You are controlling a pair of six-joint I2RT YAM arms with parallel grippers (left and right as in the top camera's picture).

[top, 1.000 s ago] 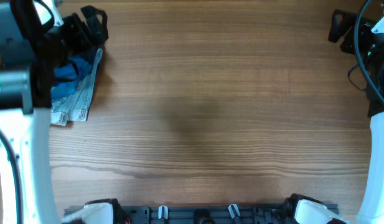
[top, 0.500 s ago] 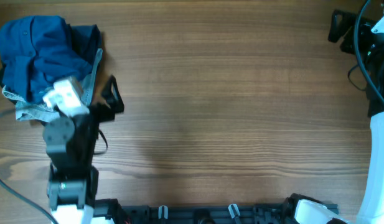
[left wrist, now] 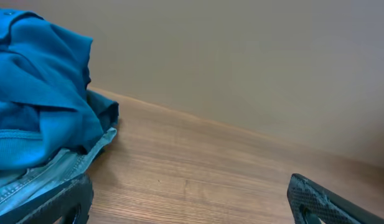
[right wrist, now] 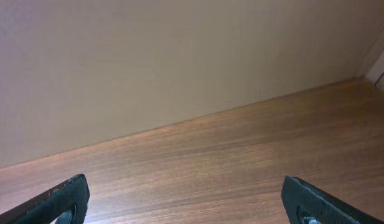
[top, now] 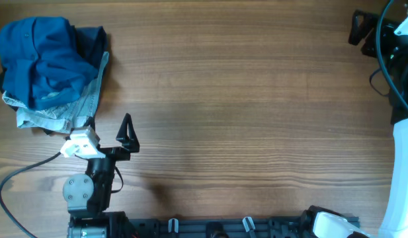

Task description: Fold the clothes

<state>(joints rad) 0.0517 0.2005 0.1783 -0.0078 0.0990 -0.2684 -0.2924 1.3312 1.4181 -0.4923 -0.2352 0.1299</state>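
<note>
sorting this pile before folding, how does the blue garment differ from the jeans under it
Colour: the blue garment is deep royal blue; the denim jeans are pale and faded.
Layer: the blue garment lies on top, bunched and wrinkled; the denim jeans lie beneath it, with only their near and right edges showing.
Shared: both are unfolded, in one heap at the far left corner of the table.

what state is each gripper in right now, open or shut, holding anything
left gripper: open, holding nothing
right gripper: open, holding nothing
</note>
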